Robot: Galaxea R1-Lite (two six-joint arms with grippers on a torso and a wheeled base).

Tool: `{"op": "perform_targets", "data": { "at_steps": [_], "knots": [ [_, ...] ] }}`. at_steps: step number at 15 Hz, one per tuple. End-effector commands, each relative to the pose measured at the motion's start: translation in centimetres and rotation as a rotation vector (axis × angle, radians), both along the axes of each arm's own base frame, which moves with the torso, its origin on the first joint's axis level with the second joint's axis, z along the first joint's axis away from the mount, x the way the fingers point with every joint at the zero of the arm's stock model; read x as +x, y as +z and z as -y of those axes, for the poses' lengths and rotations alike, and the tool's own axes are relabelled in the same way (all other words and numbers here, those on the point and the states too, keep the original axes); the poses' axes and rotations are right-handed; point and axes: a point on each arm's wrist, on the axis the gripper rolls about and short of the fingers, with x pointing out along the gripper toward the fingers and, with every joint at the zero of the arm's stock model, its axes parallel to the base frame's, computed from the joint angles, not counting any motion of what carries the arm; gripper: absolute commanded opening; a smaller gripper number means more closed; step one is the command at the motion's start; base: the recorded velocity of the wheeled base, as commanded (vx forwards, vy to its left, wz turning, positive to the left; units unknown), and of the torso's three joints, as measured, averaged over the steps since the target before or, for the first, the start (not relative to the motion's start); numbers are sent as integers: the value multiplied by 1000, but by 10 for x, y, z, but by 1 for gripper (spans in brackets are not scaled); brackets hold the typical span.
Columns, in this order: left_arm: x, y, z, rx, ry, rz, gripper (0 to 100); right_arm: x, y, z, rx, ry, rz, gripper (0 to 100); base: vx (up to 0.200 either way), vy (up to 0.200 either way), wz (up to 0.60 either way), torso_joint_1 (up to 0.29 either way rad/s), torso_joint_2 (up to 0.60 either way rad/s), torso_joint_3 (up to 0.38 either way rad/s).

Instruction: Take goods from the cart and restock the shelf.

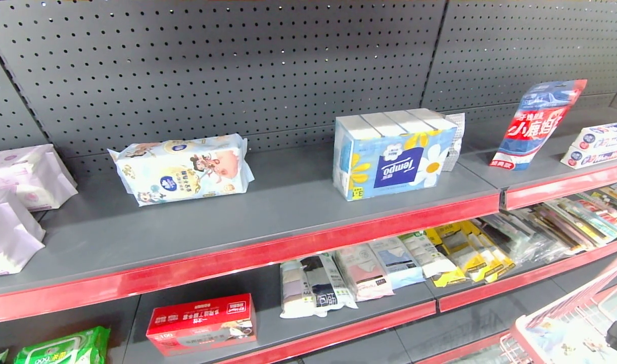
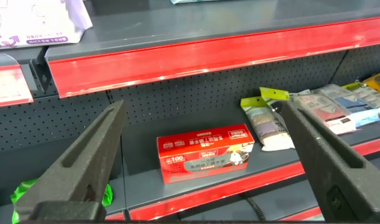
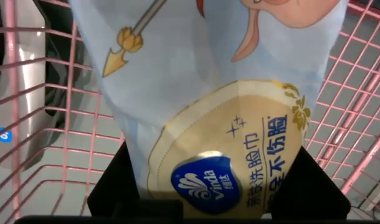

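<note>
One soft tissue pack [image 3: 227, 93] pinched in right gripper [image 3: 218, 186] amid pink cart [image 1: 540, 309] wires; may snag, slip. Left gripper [image 2: 201, 112] wide open, empty.

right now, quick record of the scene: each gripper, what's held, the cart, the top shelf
left gripper: open, empty, facing the red box on the lower shelf
right gripper: shut on a cartoon-print tissue pack, at the pink wire cart
upper shelf: a matching tissue pack lies left of a blue tissue multipack, with bare space between them
task stage: pack gripped, not yet on the shelf
</note>
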Motion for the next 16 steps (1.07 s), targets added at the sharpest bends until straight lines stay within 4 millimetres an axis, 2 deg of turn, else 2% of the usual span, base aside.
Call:
{"op": "perform_targets", "data": {
  "at_steps": [1,5,6,9,11,12,14,15,16],
  "knots": [
    [0,0,0,0,0,-1,100,-2,29,-3,-74,-20,44,0,0,0,0,0,0,0],
    [0,0,0,0,0,-1,100,-20,43,-30,-75,-31,13,0,0,0,0,0,0,0],
    [0,0,0,-1,0,-1,100,-23,54,-34,-93,-55,35,0,0,0,0,0,0,0],
    [0,0,0,-1,0,-1,100,-24,73,-37,-133,-135,94,0,0,0,0,0,0,0],
    [0,0,0,0,0,-1,100,-24,76,-37,-142,-139,103,0,0,0,0,0,0,0],
    [0,0,0,0,0,-1,100,-26,91,-40,-196,-161,152,0,0,0,0,0,0,0],
    [0,0,0,-1,0,-1,100,-28,107,-42,-223,-234,212,0,0,0,0,0,0,0],
    [0,0,0,0,0,-1,100,-20,117,-53,-214,-244,261,0,0,0,0,0,0,0],
    [0,0,0,-1,0,-1,100,-8,125,-73,-182,-227,305,0,0,0,0,0,0,0]
  ]
}}
